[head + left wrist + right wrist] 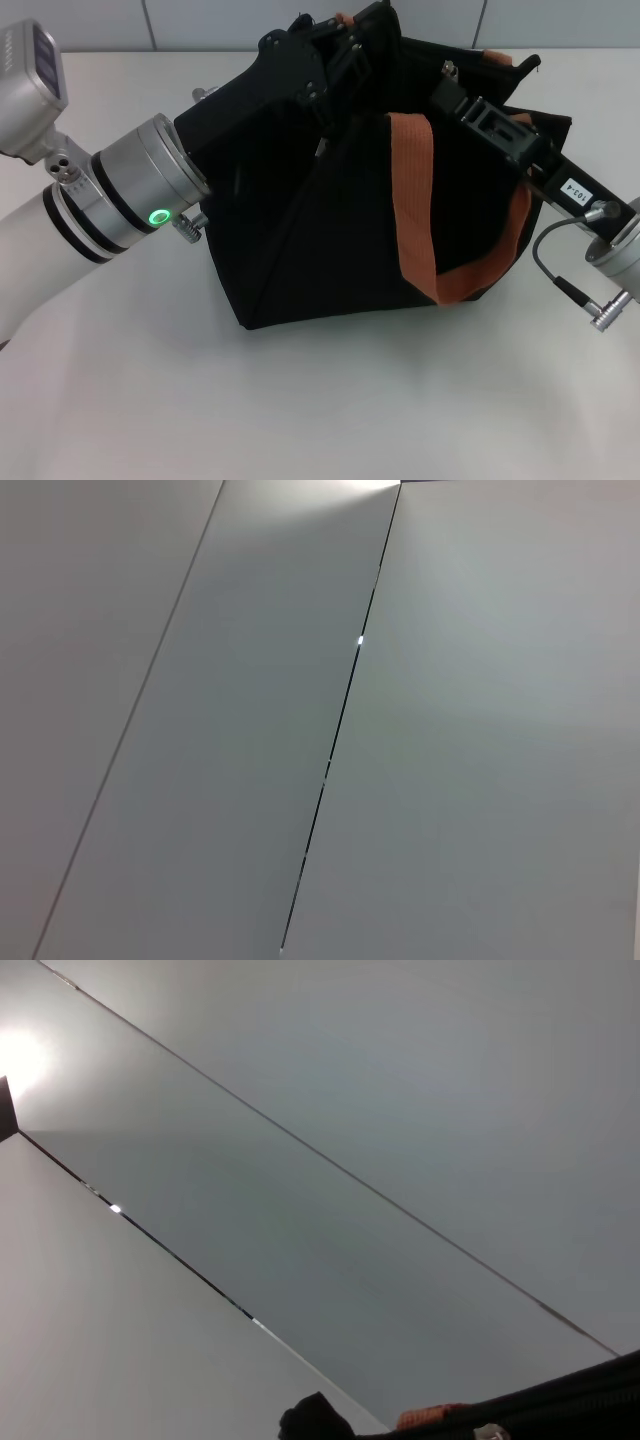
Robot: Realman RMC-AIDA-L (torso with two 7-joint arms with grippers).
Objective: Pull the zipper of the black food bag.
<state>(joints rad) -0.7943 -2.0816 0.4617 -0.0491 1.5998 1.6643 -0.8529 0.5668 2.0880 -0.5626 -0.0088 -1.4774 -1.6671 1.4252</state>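
Black food bag [340, 230] at table [330, 410] centre; left gripper [335, 55] and right gripper [455, 95] at its top edge, jaw states indiscernible. Zipper hidden. Judged step: pulling; next needs steady traction.

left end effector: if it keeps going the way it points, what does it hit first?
Likely the bag itself. In the head view the left end effector reaches in from the robot's left over the bag's top edge, aimed across toward the right end effector at the opposite rim. Depth between them is unclear; its fingers aren't discernible.
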